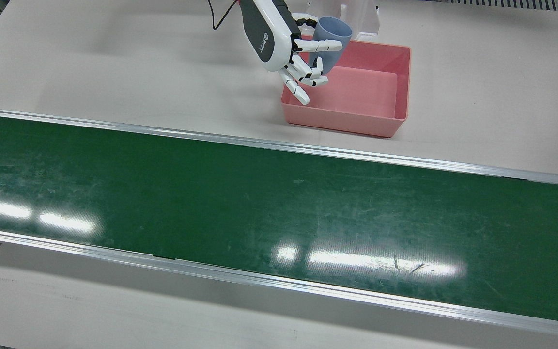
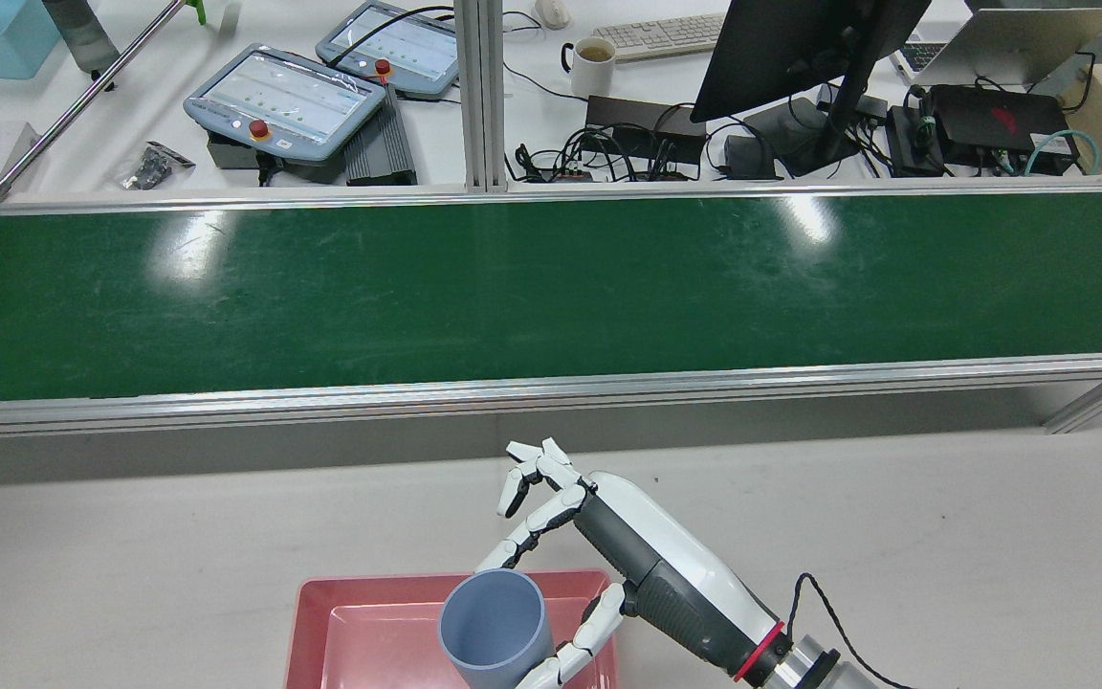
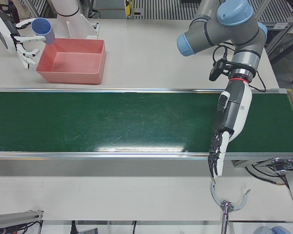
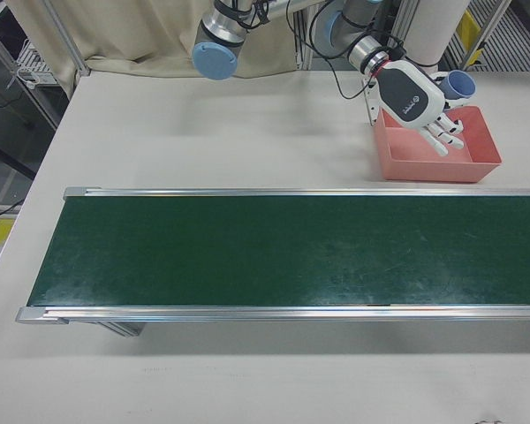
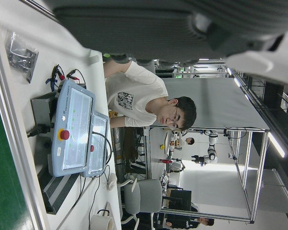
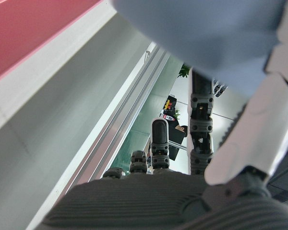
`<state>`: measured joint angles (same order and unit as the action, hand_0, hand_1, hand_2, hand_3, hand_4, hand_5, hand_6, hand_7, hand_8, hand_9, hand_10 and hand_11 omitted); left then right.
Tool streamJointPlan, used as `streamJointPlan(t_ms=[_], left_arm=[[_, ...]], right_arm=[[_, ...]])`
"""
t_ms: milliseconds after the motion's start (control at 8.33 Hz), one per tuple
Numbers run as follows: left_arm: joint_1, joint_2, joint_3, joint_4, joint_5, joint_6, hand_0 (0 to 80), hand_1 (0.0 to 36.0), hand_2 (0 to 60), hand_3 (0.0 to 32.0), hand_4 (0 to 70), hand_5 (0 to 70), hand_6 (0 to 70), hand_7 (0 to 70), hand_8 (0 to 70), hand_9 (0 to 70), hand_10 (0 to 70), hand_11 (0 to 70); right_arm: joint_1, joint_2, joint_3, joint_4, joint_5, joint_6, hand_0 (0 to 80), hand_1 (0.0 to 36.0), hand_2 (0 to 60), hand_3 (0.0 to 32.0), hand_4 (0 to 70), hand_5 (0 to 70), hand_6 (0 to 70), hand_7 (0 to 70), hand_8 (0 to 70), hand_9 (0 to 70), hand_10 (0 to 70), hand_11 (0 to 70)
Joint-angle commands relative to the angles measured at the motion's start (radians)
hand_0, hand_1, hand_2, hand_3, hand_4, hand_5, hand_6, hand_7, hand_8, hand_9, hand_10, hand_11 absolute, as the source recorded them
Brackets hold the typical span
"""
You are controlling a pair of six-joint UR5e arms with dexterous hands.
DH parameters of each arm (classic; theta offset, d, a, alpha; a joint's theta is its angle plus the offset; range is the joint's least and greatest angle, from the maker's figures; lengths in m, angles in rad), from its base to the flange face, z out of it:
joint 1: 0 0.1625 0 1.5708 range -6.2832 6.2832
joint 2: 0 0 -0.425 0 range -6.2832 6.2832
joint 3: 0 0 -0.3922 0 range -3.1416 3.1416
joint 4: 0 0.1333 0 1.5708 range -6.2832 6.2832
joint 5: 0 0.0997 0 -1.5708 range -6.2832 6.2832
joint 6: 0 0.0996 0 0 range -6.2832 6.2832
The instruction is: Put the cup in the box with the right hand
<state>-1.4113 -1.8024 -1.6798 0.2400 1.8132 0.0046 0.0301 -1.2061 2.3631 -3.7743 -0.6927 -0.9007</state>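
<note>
A blue-grey cup (image 1: pixel 330 41) hangs tilted in the air over the far-left corner of the pink box (image 1: pixel 347 123) in the front view. My right hand (image 1: pixel 284 43) is mostly open around the cup, thumb across its side and other fingers partly spread below. The rear view shows the cup (image 2: pixel 495 627), mouth up, over the box (image 2: pixel 321 622) beside my right hand (image 2: pixel 647 565). In the right hand view the cup (image 6: pixel 206 33) fills the top. My left hand (image 3: pixel 223 131) is held nearly level and straight at the belt's front rail, holding nothing.
A long green conveyor belt (image 1: pixel 259 208) with metal rails crosses the table between the box and the operators' side. A grey hook-shaped tool (image 3: pixel 227 202) lies below my left hand. A person (image 5: pixel 149 103) sits behind teach pendants (image 2: pixel 288 96) beyond the belt.
</note>
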Motion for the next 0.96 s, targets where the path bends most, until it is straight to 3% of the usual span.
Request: streamJointPlan(t_ms=[0, 120, 240, 360, 480, 600, 720, 840], left_arm=[[0.0, 0.0, 0.0, 0.001, 0.0, 0.0, 0.0, 0.0, 0.0, 0.0, 0.0, 0.0, 0.0, 0.0, 0.0, 0.0, 0.0, 0.0], [0.0, 0.0, 0.0, 0.001, 0.0, 0.0, 0.0, 0.0, 0.0, 0.0, 0.0, 0.0, 0.0, 0.0, 0.0, 0.0, 0.0, 0.0], [0.0, 0.0, 0.0, 0.001, 0.0, 0.0, 0.0, 0.0, 0.0, 0.0, 0.0, 0.0, 0.0, 0.0, 0.0, 0.0, 0.0, 0.0], [0.0, 0.0, 0.0, 0.001, 0.0, 0.0, 0.0, 0.0, 0.0, 0.0, 0.0, 0.0, 0.0, 0.0, 0.0, 0.0, 0.0, 0.0], [0.0, 0.0, 0.0, 0.001, 0.0, 0.0, 0.0, 0.0, 0.0, 0.0, 0.0, 0.0, 0.0, 0.0, 0.0, 0.0, 0.0, 0.0], [0.0, 0.0, 0.0, -0.001, 0.0, 0.0, 0.0, 0.0, 0.0, 0.0, 0.0, 0.0, 0.0, 0.0, 0.0, 0.0, 0.0, 0.0], [0.0, 0.0, 0.0, -0.001, 0.0, 0.0, 0.0, 0.0, 0.0, 0.0, 0.0, 0.0, 0.0, 0.0, 0.0, 0.0, 0.0, 0.0], [0.0, 0.0, 0.0, -0.001, 0.0, 0.0, 0.0, 0.0, 0.0, 0.0, 0.0, 0.0, 0.0, 0.0, 0.0, 0.0, 0.0, 0.0]], right_arm=[[0.002, -0.004, 0.01, -0.002, -0.011, 0.014, 47.2, 0.0, 0.0, 0.0, 50.0, 0.0, 5.4, 30.2, 2.9, 11.3, 0.0, 0.0], [0.005, -0.022, 0.025, -0.002, -0.016, 0.022, 47.2, 0.0, 0.0, 0.0, 46.9, 0.0, 5.7, 31.2, 3.4, 12.0, 0.0, 0.0], [0.013, -0.053, 0.056, -0.01, -0.017, 0.048, 49.2, 6.4, 0.0, 0.0, 43.7, 1.4, 6.6, 32.8, 4.6, 13.4, 0.0, 0.0], [0.048, -0.108, 0.106, -0.013, -0.033, 0.069, 55.0, 19.5, 7.4, 0.0, 38.9, 4.3, 7.7, 33.7, 6.2, 15.3, 0.0, 0.0], [0.136, -0.156, 0.181, -0.013, -0.083, 0.092, 77.5, 35.8, 40.7, 0.0, 39.9, 9.4, 9.6, 35.6, 8.6, 17.7, 0.2, 3.2], [0.243, -0.205, 0.226, -0.013, -0.094, 0.162, 80.0, 36.0, 60.0, 0.0, 44.0, 15.0, 11.3, 36.9, 11.0, 20.0, 2.2, 7.9], [0.337, -0.254, 0.21, -0.013, -0.094, 0.283, 80.0, 36.0, 60.0, 0.0, 43.9, 15.7, 11.0, 35.1, 11.0, 19.7, 2.5, 8.6], [0.458, -0.277, 0.171, -0.012, -0.097, 0.364, 80.0, 36.0, 56.2, 0.0, 42.6, 12.6, 9.0, 30.7, 9.2, 17.1, 1.4, 6.0]])
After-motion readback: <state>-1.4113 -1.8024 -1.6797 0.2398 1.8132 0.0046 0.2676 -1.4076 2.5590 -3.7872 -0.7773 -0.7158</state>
